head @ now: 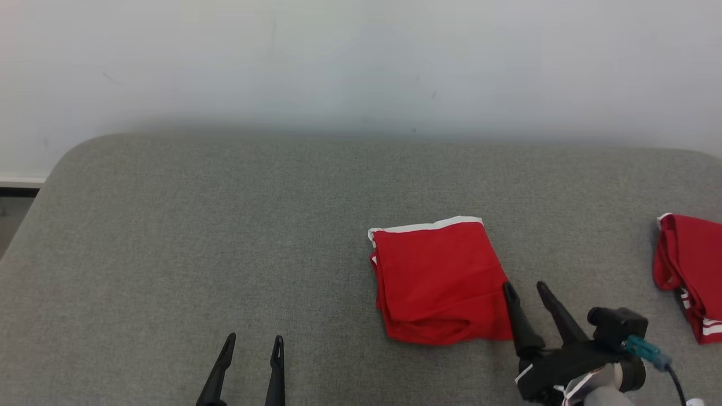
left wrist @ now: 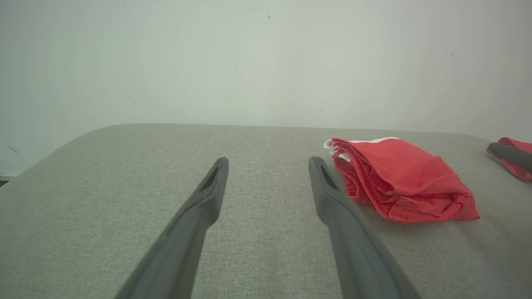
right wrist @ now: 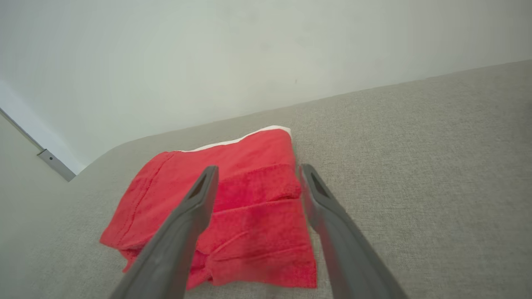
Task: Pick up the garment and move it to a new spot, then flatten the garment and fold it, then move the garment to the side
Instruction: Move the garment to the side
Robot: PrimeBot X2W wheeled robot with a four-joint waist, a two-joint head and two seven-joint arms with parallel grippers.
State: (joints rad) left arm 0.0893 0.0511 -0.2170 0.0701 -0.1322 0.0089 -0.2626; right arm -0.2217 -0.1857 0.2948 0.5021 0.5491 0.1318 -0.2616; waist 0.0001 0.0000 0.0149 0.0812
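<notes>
The garment (head: 440, 279) is red with a white trim and lies folded into a rough square on the grey fabric surface, right of centre. My right gripper (head: 527, 287) is open at the garment's near right corner, its left finger at the cloth's edge. In the right wrist view the garment (right wrist: 253, 195) lies just beneath and ahead of my open right gripper (right wrist: 258, 169). My left gripper (head: 254, 341) stands open and empty over bare surface, well to the garment's left. The left wrist view shows my left gripper (left wrist: 268, 164) with the garment (left wrist: 403, 178) to its right.
A second red cloth with white stripes (head: 691, 276) lies bunched at the right edge of the surface. The grey padded surface (head: 225, 225) has rounded far corners and ends at a white wall (head: 361, 62). Bare surface spreads to the left and behind the garment.
</notes>
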